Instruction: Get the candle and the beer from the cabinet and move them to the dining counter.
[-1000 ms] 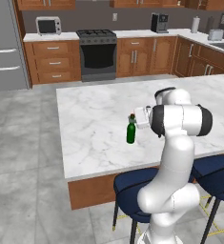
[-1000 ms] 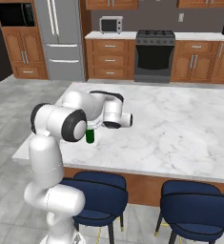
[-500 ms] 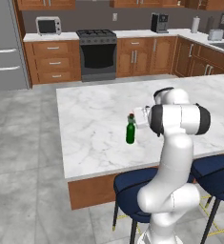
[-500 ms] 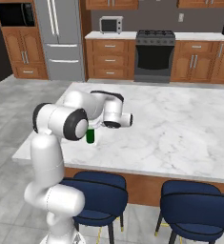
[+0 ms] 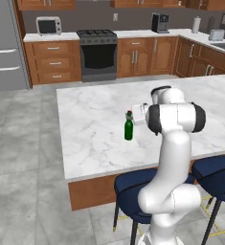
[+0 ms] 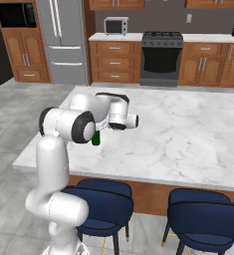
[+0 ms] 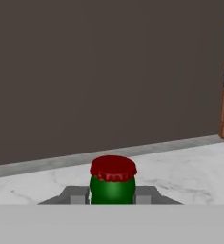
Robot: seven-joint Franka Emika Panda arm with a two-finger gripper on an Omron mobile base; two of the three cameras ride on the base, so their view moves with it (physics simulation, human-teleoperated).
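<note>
My end effector [image 7: 113,195] is closed around the neck of the beer [image 5: 129,127], a slim dark green bottle with a red cap, which stands upright on the white marble bench [image 5: 95,124] of the dining island. In the left base view the bottle sits just at 9 o'clock of my white wrist, near the middle of the bench's near half. In the right base view the beer [image 6: 95,138] peeks out green below my elbow joint, at 8 o'clock of the hand. In the hand view the red cap and green neck of the beer [image 7: 113,183] sit between my two grey fingertips [image 7: 75,195], touching both. Compared with half a second and a second ago, bottle and arm have both shifted slightly. Navy stools [image 5: 135,191] stand under the bench's near edge.
</note>
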